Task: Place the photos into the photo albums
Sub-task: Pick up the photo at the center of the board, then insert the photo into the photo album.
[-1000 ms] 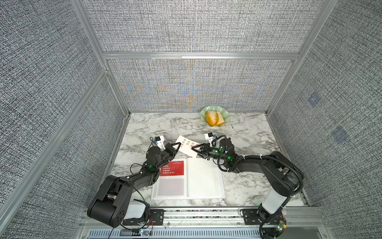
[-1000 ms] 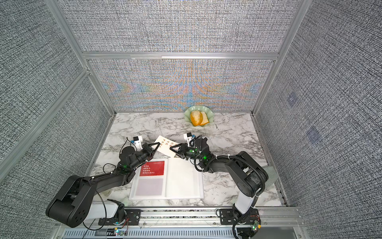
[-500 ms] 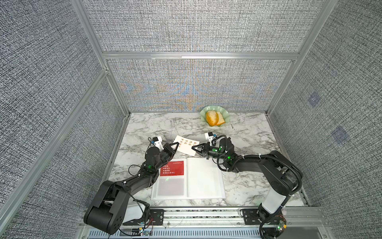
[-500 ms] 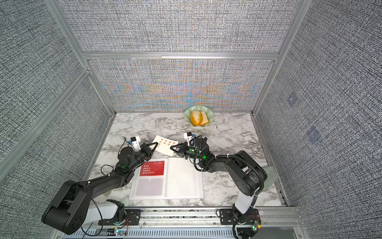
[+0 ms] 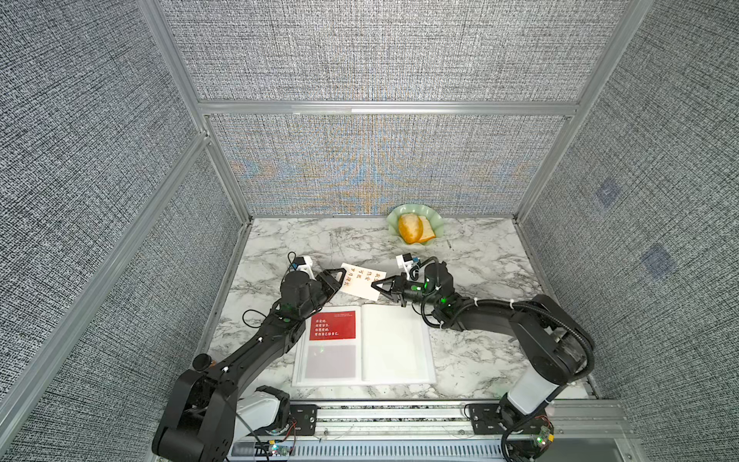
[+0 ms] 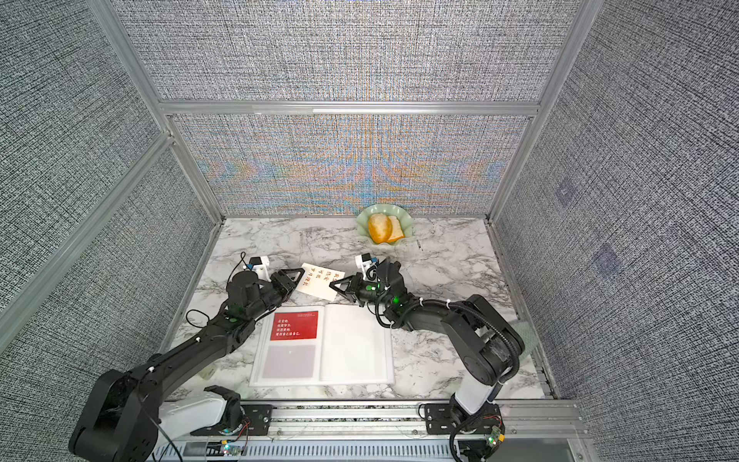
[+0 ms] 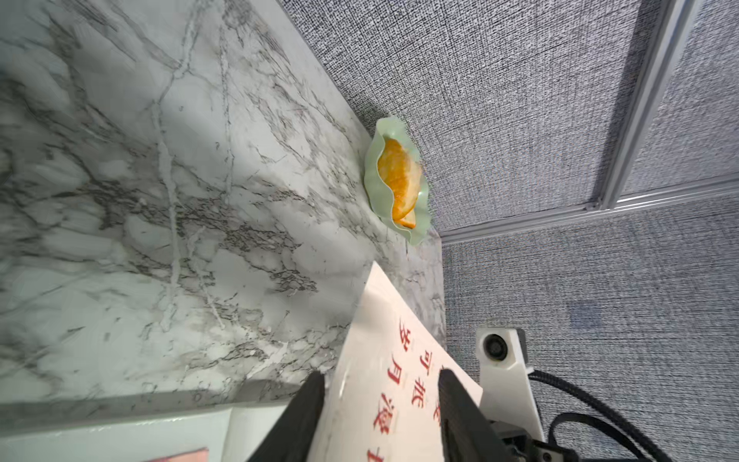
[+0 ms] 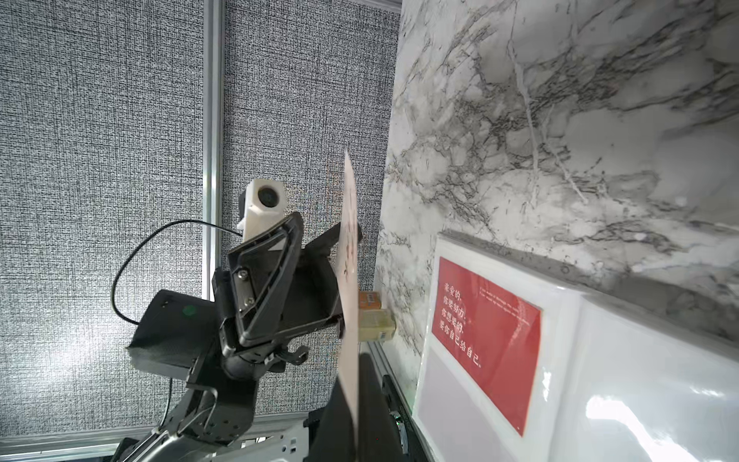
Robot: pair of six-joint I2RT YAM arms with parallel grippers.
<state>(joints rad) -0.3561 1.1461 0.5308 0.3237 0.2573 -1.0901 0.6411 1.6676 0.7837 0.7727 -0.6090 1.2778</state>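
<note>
Marble tabletop (image 5: 480, 256); cream photo (image 8: 350, 320) edge-on only from right wrist

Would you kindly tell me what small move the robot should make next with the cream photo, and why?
Probably draw the left gripper back from the cream photo. Its jaws stand apart around the card, while the right gripper is shut on the opposite edge, so the right arm can likely carry it alone to the open photo album.

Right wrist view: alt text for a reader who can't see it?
The right gripper pinches a cream photo edge-on, the left gripper open around it. An open album on the marble table holds a red photo.
</note>
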